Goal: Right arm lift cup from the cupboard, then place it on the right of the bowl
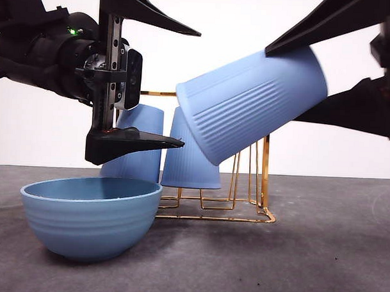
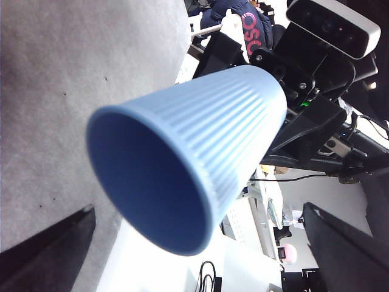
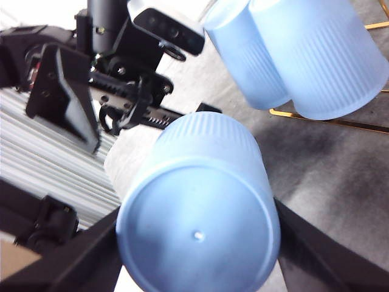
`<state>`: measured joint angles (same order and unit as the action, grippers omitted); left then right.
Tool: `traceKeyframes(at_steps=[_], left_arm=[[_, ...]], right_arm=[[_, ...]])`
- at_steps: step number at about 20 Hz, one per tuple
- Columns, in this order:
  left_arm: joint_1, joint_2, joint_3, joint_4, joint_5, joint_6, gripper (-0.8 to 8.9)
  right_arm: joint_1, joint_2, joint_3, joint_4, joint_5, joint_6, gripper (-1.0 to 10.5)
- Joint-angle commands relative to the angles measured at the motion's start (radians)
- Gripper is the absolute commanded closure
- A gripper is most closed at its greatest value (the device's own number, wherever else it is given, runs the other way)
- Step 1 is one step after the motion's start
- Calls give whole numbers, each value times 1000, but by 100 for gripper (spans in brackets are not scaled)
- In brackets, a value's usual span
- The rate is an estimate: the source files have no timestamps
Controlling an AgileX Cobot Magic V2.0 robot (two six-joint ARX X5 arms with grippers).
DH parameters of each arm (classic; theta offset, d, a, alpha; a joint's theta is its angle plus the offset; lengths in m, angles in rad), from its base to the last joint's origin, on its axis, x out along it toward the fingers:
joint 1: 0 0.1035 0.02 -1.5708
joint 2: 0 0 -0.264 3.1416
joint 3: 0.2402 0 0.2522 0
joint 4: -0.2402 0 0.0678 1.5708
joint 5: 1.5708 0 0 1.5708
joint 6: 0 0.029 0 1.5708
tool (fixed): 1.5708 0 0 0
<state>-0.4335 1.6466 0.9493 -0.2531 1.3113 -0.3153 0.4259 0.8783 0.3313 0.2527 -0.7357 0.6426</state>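
Observation:
My right gripper (image 1: 283, 85) is shut on a ribbed blue cup (image 1: 254, 100) and holds it tilted in the air, mouth down-left, above the gold wire cupboard (image 1: 265, 180). In the right wrist view the cup's base (image 3: 197, 234) sits between my right gripper's (image 3: 196, 210) jaws. Two more cups (image 1: 189, 162) stand upside down on the cupboard. The light-blue bowl (image 1: 90, 216) sits on the table at the front left. My left gripper (image 1: 190, 88) is open above the bowl, facing the held cup's mouth (image 2: 182, 164), its jaws (image 2: 199, 208) apart from it.
The left arm with a green light (image 1: 51, 51) fills the upper left. Grey table (image 1: 319, 253) stretches to the right of the bowl and in front of the cupboard. The two racked cups also show in the right wrist view (image 3: 316, 55).

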Motion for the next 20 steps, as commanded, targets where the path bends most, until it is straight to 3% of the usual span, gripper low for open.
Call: traceKeyframes(at_steps=[1, 5, 13, 15, 20], left_arm=[[-1, 3, 6, 10, 8, -19, 256], [13, -4, 7, 14, 7, -18, 257], [29, -125, 7, 7, 6, -39, 266], [25, -128, 7, 2, 5, -38, 376], [20, -128, 7, -18, 2, -27, 785]], right_arm=[[42, 46, 1, 81, 11, 54, 705], [100, 113, 1, 117, 83, 64, 705], [145, 208, 2, 296, 107, 137, 705], [157, 228, 2, 312, 124, 140, 705], [183, 252, 2, 358, 135, 159, 705]])
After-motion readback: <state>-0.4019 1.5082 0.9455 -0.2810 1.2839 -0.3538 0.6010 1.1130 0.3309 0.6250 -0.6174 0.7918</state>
